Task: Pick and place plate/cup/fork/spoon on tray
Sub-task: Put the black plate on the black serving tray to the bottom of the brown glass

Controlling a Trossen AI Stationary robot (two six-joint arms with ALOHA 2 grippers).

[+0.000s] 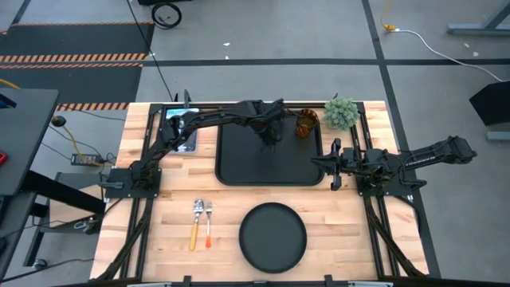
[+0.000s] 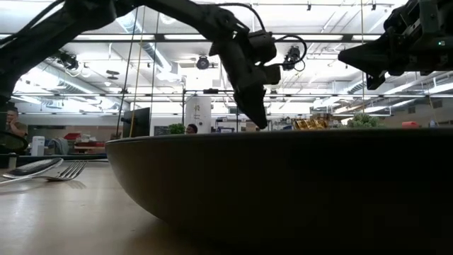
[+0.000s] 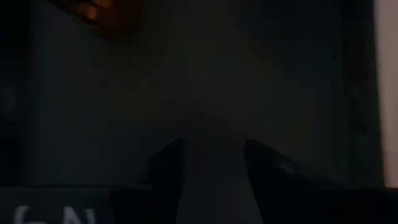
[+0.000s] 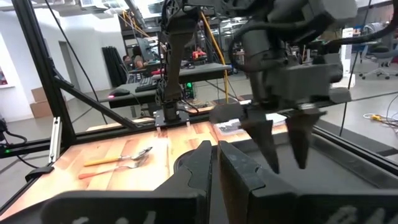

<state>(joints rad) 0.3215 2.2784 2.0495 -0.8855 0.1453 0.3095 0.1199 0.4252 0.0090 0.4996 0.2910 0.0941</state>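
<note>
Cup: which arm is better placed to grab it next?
Probably left. The left pincer hangs open and empty over the tray, close beside the cup standing in the tray's far right corner. The right pincer sits at the tray's right edge, farther from it.

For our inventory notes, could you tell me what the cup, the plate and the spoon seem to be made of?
The cup looks like translucent amber plastic or glass: light glows through its brown wall. The plate appears matte black, perhaps plastic or coated ceramic, showing almost no glare. The spoon seems to have a shiny silver metal bowl and a yellow-orange handle, probably plastic, though that is uncertain.
</note>
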